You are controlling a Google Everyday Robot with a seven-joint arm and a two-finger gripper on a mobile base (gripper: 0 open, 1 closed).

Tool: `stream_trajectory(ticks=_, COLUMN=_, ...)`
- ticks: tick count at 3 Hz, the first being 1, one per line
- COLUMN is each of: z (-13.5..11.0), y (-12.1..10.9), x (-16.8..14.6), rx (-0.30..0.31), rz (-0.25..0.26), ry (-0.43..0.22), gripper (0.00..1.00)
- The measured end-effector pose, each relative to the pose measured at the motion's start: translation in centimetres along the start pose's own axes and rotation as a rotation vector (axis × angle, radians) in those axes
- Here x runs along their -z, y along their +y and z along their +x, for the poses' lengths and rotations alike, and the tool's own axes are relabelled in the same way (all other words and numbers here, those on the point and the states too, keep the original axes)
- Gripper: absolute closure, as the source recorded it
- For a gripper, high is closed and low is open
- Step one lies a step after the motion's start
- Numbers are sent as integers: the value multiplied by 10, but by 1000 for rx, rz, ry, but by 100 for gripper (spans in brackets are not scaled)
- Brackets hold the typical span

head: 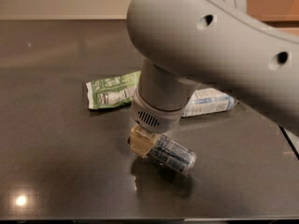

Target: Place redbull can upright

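The redbull can (174,154), slim, silver and blue, is held on its side just above the dark table (56,162), with its far end pointing to the lower right. My gripper (144,145) comes straight down from the big grey arm (205,45) and is shut on the can's left end. One cream finger (139,141) shows on the can's near side; the other is hidden behind the can and the wrist. The can's left end looks slightly raised above its dark reflection.
A green snack bag (112,91) lies just behind and left of the gripper. A pale blue-and-white labelled bottle (210,101) lies behind and right, partly hidden by the arm. The table's front edge (93,217) is close, and its right edge (290,141) is near.
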State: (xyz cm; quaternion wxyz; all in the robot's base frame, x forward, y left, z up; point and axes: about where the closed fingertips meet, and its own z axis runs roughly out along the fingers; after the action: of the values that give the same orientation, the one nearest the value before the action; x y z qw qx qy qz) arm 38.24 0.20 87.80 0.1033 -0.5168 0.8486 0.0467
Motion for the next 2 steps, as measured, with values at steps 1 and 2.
stream_trajectory(ticks=1, z=-6, y=-13, x=33, rx=13, rz=-2, ry=-173, gripper=100)
stream_trajectory(ticks=2, z=0, y=-42, x=57, rx=-26, rz=0, ry=-389, gripper=100)
